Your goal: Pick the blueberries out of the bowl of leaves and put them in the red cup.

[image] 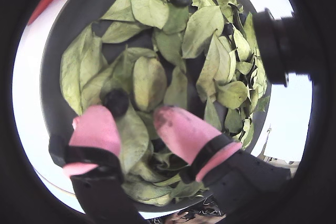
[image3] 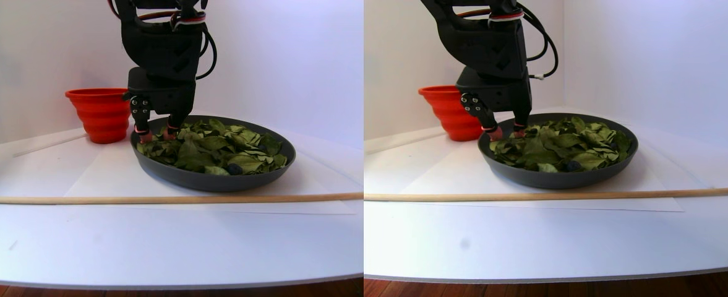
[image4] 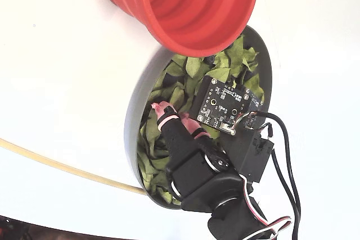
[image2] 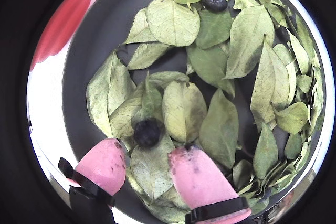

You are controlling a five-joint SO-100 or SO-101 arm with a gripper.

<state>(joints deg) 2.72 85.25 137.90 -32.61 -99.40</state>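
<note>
White surface [image3: 153, 241]: bowl [image2: 105, 30], leaves [image2: 184, 108]. My jaws spread beside one berry [image2: 147, 132], small, soft, prone to rolling; I'd pinch its sides gently.

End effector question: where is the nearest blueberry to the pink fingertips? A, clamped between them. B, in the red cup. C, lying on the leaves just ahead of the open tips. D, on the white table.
C: in a wrist view the blueberry lies on the leaves just beyond the open end effector, ungripped.
</note>
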